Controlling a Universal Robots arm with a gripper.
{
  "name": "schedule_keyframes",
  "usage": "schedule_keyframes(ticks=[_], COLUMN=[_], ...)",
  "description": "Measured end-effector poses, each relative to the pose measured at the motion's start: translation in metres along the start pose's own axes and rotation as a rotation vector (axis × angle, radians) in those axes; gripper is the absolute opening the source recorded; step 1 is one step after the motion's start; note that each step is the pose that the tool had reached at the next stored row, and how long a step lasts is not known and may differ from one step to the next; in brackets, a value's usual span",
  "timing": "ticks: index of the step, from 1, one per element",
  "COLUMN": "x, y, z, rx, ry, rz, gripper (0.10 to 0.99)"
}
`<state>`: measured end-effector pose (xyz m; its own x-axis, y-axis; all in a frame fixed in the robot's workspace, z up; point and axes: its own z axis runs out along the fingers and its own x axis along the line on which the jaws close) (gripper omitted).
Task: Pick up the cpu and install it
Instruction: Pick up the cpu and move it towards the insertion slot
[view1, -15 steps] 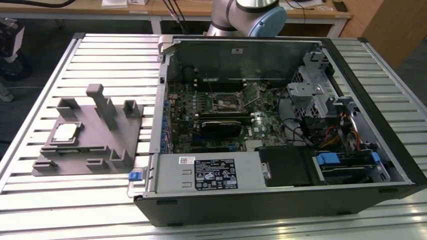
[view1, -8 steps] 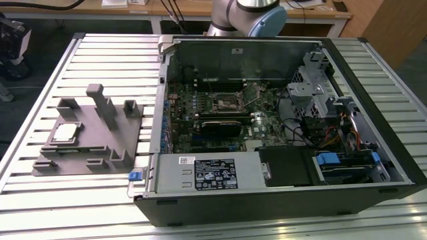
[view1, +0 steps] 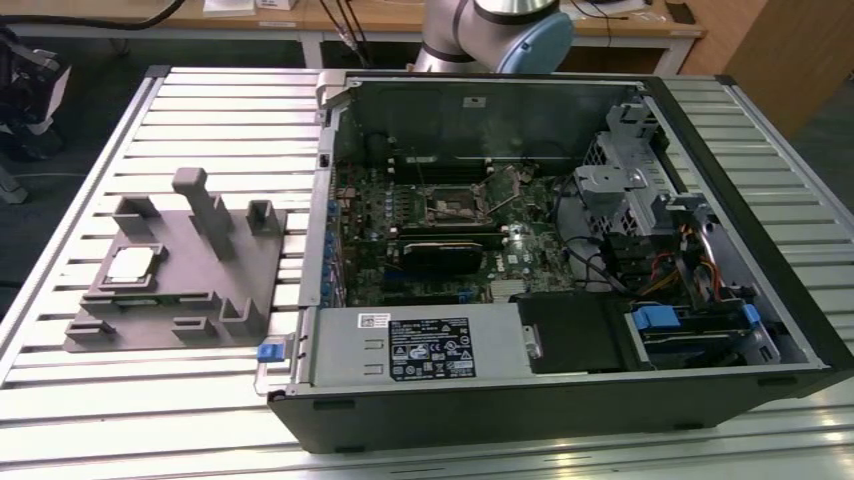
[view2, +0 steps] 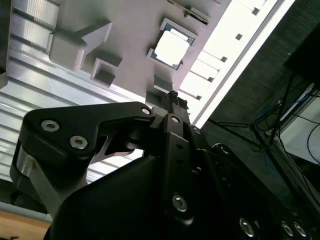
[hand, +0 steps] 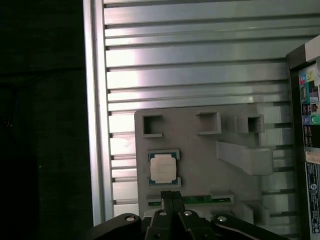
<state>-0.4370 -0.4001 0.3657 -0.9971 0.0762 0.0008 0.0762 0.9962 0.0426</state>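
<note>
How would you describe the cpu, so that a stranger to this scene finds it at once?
On the slatted metal table, look to the exterior view's left of the open computer case, at the grey block with upright tabs. The cpu lies flat on it: the one small square with a pale silver top.

The jaws hide part of the green strip (hand: 205, 200).

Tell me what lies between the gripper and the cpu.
In the first wrist view, a bare strip of the grey fixture lies between the gripper and the cpu.
</note>
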Motion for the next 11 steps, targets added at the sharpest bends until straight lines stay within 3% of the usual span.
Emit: schedule_keyframes(ticks=[4,11], x=[-0.0001,-0.0006], y=[-0.0004,-0.0046], z=[0.0021,0.0114], rx=[0.001,0.000], ry=[0.0099,0.0147], rz=[0.000,0.001], gripper=[0.106,0.106])
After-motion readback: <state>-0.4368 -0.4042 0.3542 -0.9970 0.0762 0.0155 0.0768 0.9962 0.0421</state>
